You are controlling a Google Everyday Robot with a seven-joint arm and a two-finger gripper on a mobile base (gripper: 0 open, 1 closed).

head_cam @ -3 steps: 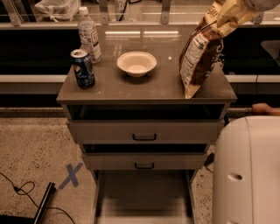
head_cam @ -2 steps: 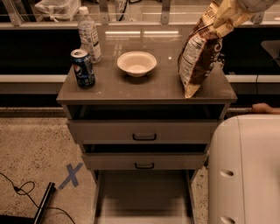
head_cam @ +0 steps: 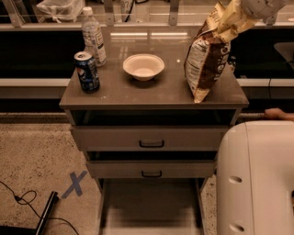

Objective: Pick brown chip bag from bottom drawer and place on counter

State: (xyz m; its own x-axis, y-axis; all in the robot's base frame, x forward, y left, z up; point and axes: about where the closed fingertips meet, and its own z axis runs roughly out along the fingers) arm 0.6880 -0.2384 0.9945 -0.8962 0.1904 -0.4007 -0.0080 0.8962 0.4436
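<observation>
The brown chip bag stands tilted at the right side of the counter, with its lower corner touching the top. My gripper is at the upper right, above the counter, shut on the bag's cream-yellow top edge. The bottom drawer is pulled out below the two upper drawers, and its pale floor shows nothing on it.
A white bowl sits mid-counter. A blue soda can and a water bottle stand at the left. My white body fills the lower right beside the drawers. A blue tape X and a cable lie on the floor at left.
The bag has shifted slightly left with its corner still on the counter. My white body has moved a little left in the view.
</observation>
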